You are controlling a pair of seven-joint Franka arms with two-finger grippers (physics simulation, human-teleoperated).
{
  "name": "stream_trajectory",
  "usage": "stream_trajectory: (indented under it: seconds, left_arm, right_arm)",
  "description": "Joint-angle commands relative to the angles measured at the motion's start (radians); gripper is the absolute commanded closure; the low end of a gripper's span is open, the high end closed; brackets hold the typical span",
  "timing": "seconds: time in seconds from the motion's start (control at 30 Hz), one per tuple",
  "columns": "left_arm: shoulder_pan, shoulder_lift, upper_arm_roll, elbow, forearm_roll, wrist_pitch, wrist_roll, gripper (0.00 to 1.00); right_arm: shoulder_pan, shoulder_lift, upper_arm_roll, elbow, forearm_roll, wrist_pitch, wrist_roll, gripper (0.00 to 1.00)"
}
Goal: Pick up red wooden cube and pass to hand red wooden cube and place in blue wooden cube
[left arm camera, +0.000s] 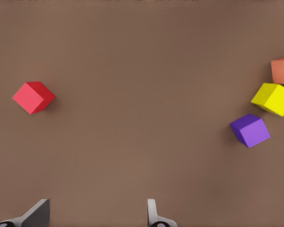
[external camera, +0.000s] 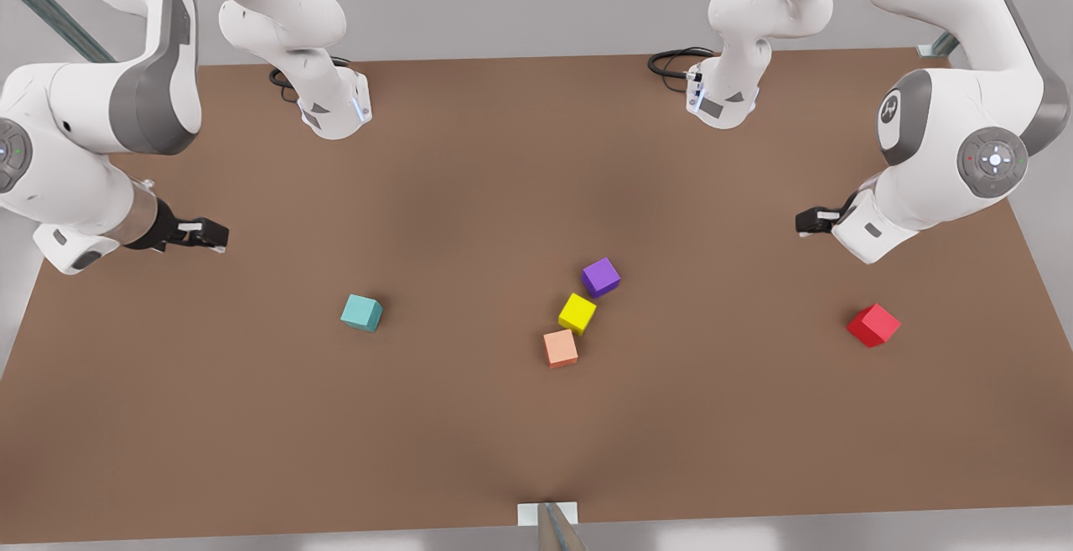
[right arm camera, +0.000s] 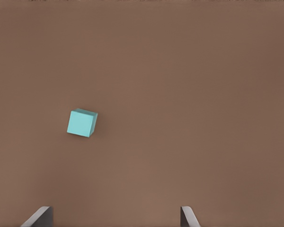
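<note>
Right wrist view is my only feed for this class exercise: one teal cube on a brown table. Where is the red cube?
Observer: The red cube lies alone near the front view's right edge.
Operator: Which gripper is nearest it?
Observer: The left gripper, open, hovers beside it; your right gripper, open, waits at the front view's left.
Operator: Anything between the red and teal cube?
Observer: A purple cube, yellow cube and orange cube sit close together mid-table.
</note>
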Motion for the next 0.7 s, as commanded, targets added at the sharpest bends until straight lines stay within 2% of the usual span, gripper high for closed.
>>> stream_trajectory:
  seconds: [0.0,0.07,0.13,0.17,0.23,0.4,0.67]
  left_arm:
    - [0.0,0.0,0.0,0.0,0.001,0.014,0.012,0.0]
    - [0.006,0.052,0.011,0.01,0.007,0.023,0.007,0.0]
    - [0.055,0.158,0.1,0.014,-0.052,0.181,0.013,0.0]
    - [0.1,0.224,0.107,0.014,-0.062,0.292,0.015,0.0]
    - [0.132,0.331,0.17,0.022,-0.176,0.326,0.015,0.0]
    - [0.166,0.491,0.268,0.02,-0.184,0.523,0.019,0.0]
    - [0.242,0.551,0.279,0.013,-0.191,0.598,-0.185,0.0]
  right_arm:
    - [0.0,-0.001,-0.002,0.0,0.003,0.014,0.016,0.0]
    - [0.0,0.0,0.0,0.0,0.003,0.014,0.014,0.0]
    - [0.0,0.0,0.0,-0.003,0.006,0.014,0.014,0.0]
    - [0.001,0.0,0.0,-0.003,0.006,0.014,0.016,0.0]
    - [0.003,0.002,0.001,-0.004,0.006,0.014,0.014,0.0]
    - [0.003,0.005,0.001,-0.004,0.006,0.015,0.01,0.0]
    - [0.003,0.005,0.001,-0.013,0.011,0.02,0.01,0.0]
